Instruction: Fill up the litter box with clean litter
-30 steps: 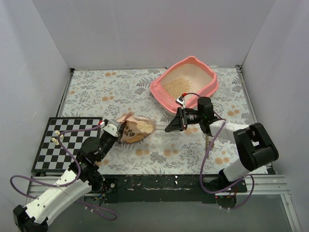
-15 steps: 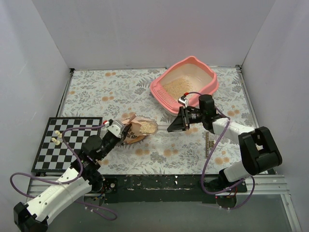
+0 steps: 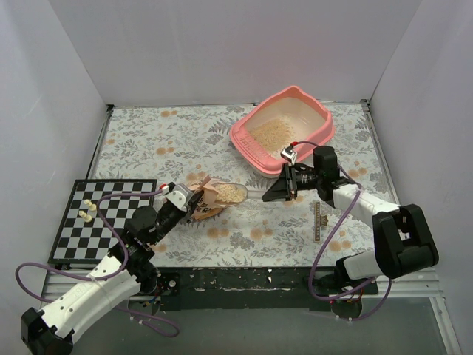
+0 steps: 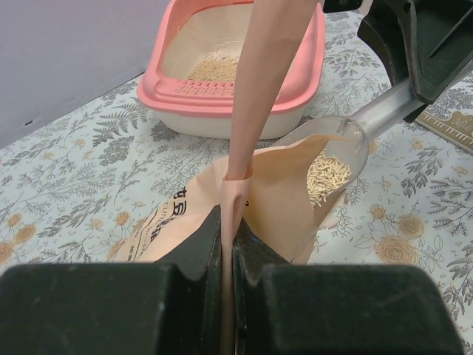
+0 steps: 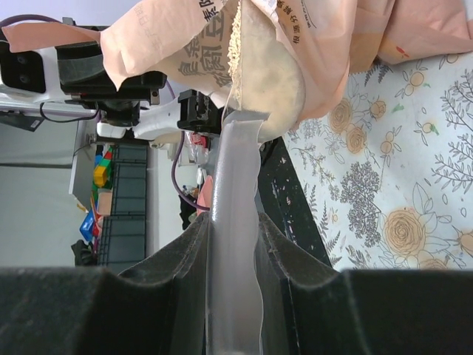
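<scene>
Two grips: each arm has something pinched; neither set of fingers is spread.
Left fingers: the left gripper (image 4: pixel 228 222) is pressed tight on a thin flap of the bag (image 4: pixel 277 200), holding its mouth up and open.
Right fingers: the right gripper (image 5: pixel 233 231) clamps the flat handle of the clear scoop (image 5: pixel 235 177) from both sides, far back from the bowl.
Scoop bowl: sits at the bag's mouth, loaded with clean litter (image 4: pixel 327 176).
Litter box: the litter box (image 3: pixel 240 139) stands well apart from the bag, toward the back of the table (image 3: pixel 148 140) and right of centre, with a shallow layer of litter on its floor.
Handling, litter: loose, dry, light granules, I'd say. They would spill at any tilt or jolt, so the only hold on them is through the scoop, kept level.
Handling, scoop: stiff, slick plastic by the look of it. With so long a handle, the load could twist it in the fingers.
Handling, bag: soft, floppy film, best taken by an edge, as here.
</scene>
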Action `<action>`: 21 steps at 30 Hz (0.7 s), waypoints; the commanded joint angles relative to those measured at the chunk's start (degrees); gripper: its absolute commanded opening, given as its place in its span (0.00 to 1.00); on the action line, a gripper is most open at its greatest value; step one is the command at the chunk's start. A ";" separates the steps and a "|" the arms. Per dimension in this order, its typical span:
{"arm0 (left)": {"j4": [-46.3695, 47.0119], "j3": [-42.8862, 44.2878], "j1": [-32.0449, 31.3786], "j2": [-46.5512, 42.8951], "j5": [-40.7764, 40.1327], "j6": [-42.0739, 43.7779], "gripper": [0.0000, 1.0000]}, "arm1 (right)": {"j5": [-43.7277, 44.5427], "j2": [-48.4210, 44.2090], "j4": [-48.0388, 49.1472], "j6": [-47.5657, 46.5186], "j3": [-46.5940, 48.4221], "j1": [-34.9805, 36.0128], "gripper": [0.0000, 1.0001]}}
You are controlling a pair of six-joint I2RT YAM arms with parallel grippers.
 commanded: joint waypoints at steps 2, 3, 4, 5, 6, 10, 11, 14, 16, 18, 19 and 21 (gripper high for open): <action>3.04 0.30 -0.53 -1.08 4.39 -1.22 0.00 | -2.23 -3.01 -0.54 -1.10 -1.69 -2.13 0.01; 3.04 0.30 -0.53 -1.25 3.95 -1.14 0.00 | -2.41 -3.27 -1.06 -1.45 -1.87 -2.30 0.01; 3.12 0.22 -0.53 -1.52 3.60 -1.14 0.00 | -2.32 -3.45 -1.41 -1.80 -2.04 -2.57 0.01; 3.21 0.22 -0.45 -1.78 3.16 -1.14 0.00 | -2.41 -3.54 -1.51 -1.98 -2.39 -2.74 0.01; 3.30 0.13 -0.53 -2.13 2.98 -1.05 0.00 | -2.41 -3.80 -1.51 -2.07 -2.66 -2.92 0.01; 3.48 -0.05 -0.53 -2.66 2.28 -0.96 0.00 | -2.67 -4.68 -0.90 -1.37 -3.71 -2.92 0.01; 3.48 -0.05 -0.53 -2.57 2.28 -0.87 0.00 | -2.85 -4.94 -0.37 -0.76 -4.15 -3.01 0.01; 3.48 -0.05 -0.53 -2.40 2.02 -0.96 0.00 | -3.37 -5.91 2.18 1.79 -5.03 -3.18 0.01; 3.48 -0.05 -0.45 -2.31 1.93 -0.96 0.00 | -3.81 -6.53 4.28 3.89 -5.56 -3.36 0.01; 3.48 0.04 -0.45 -2.22 1.84 -0.96 0.00 | -4.34 -7.05 7.53 6.62 -6.26 -3.45 0.01; 3.48 0.04 -0.53 -2.22 1.75 -0.96 0.00 | -4.43 -7.14 8.85 8.02 -6.44 -3.45 0.01; 3.48 0.04 -0.53 -2.40 1.49 -0.96 0.00 | -4.69 -7.49 10.70 9.78 -6.97 -3.53 0.01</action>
